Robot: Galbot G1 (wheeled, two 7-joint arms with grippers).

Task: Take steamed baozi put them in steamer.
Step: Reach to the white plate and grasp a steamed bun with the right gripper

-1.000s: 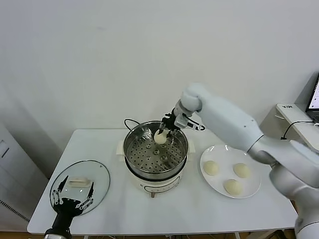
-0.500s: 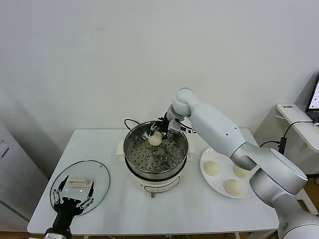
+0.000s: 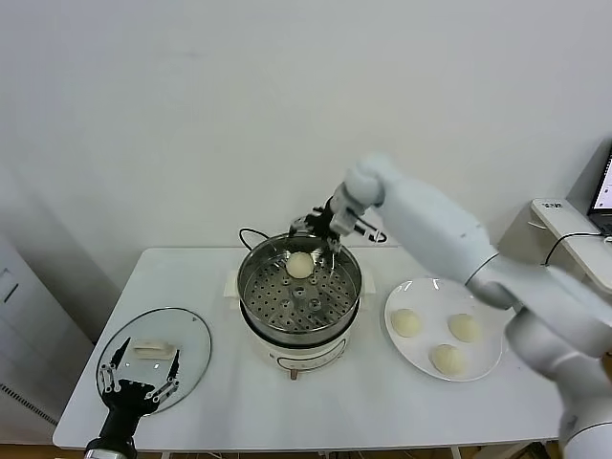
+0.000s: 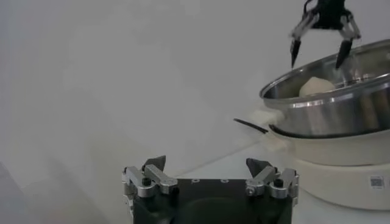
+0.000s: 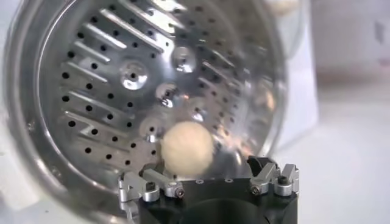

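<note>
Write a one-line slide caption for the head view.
Right gripper open above the steamer, one bun on its tray, three buns on the plate; left gripper over the glass lid.

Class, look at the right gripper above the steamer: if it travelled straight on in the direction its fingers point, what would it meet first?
Most likely the baozi on the steamer tray, just beyond the open right gripper; depth is uncertain, so it might touch the perforated tray beside it.

No readable text, brand, or number appears anywhere. The steamer [image 4: 341,115] carries a small square code sticker on its white base, too small to read. A laptop screen beyond the counter's right edge shows illegible lines.
</note>
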